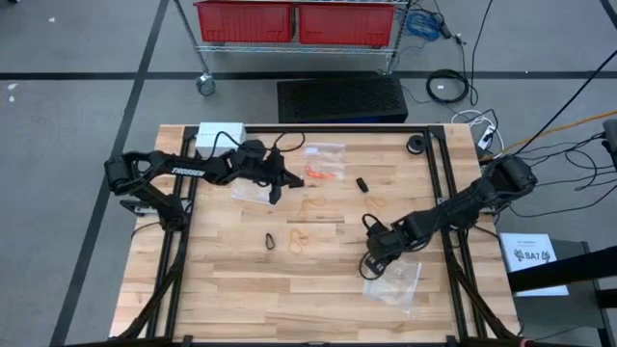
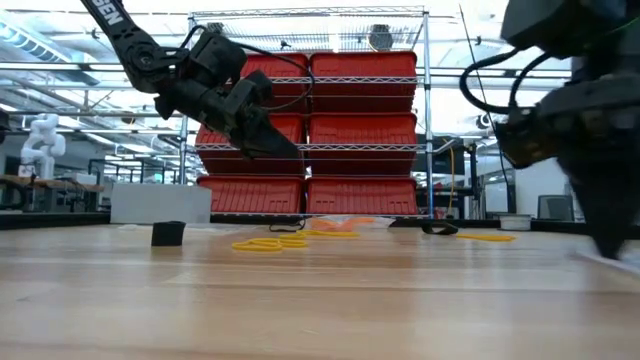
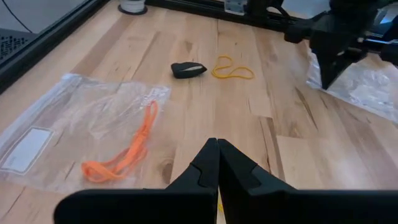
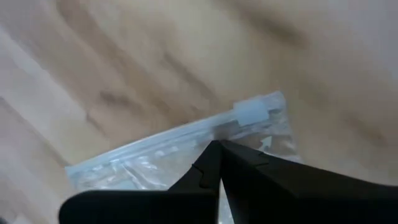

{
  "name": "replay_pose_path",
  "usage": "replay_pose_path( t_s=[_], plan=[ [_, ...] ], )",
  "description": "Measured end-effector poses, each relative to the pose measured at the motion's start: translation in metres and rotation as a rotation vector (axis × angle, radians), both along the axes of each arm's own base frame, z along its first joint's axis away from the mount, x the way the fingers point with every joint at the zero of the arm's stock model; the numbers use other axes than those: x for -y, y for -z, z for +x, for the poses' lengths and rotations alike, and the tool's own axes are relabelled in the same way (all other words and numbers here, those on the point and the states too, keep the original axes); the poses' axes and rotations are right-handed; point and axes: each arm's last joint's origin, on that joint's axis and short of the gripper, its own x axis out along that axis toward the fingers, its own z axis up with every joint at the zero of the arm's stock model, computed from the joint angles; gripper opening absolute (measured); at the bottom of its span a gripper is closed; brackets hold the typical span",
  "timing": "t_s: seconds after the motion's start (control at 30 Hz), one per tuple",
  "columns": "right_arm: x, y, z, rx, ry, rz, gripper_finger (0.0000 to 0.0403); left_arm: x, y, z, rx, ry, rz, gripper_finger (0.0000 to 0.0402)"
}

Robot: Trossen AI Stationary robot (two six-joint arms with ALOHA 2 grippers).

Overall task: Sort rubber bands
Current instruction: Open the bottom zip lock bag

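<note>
Rubber bands lie on the wooden table: orange ones (image 1: 323, 174) (image 3: 124, 155) on a clear bag (image 3: 74, 134), tan loops (image 1: 300, 238) (image 1: 313, 204) (image 3: 231, 70), and a black one (image 1: 272, 241). My left gripper (image 1: 279, 187) (image 3: 217, 149) is shut and raised above the table (image 2: 270, 142), just near of the orange bands. My right gripper (image 1: 371, 261) (image 4: 217, 146) is shut at the edge of a second clear bag (image 1: 395, 280), near the table's right side. My right gripper has its shut fingertips on the clear bag's zip edge (image 4: 205, 132), beside the white slider (image 4: 252, 112). It comes from above, slanting down. The bag lies flat on the table (image 2: 612, 258). The fingers themselves hide whether the plastic sits between them.
A small black object (image 1: 362, 183) (image 3: 188, 68) lies beside a tan band (image 1: 378, 202). A white box (image 1: 220, 133) sits at the far left corner, and a black roll (image 1: 415, 145) at the far right. A black frame (image 1: 337, 130) borders the table. Red bins (image 2: 310, 140) stand behind.
</note>
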Motion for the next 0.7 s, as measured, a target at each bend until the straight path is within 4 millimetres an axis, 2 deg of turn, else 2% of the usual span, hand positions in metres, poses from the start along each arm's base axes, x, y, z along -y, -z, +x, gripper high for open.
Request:
replay_pose_path(
  t_s=[0.2,0.27,0.33,0.5,0.6,0.7],
  plan=[
    [0.025,-0.005,0.006,0.072,-0.065,-0.242,0.0000,0.001,0.000,0.001,-0.006,-0.023,0.013,0.0003],
    [0.027,-0.012,0.011,0.103,-0.091,-0.253,0.0000,0.002,0.000,0.001,-0.009,-0.040,0.007,0.0003],
    [0.023,-0.021,0.017,0.133,-0.094,-0.191,0.0000,0.002,0.000,0.001,-0.010,-0.055,-0.018,0.0003],
    [0.006,-0.028,0.017,0.096,0.101,0.031,0.0000,0.003,0.000,0.002,-0.012,-0.075,-0.044,0.0003],
    [0.000,-0.024,0.008,0.006,0.268,0.029,0.0000,0.005,0.000,0.003,-0.014,-0.088,-0.065,0.0003],
    [0.001,-0.016,-0.002,-0.118,0.355,-0.028,0.0000,0.005,0.000,0.003,-0.014,-0.098,-0.081,0.0003]
  ],
)
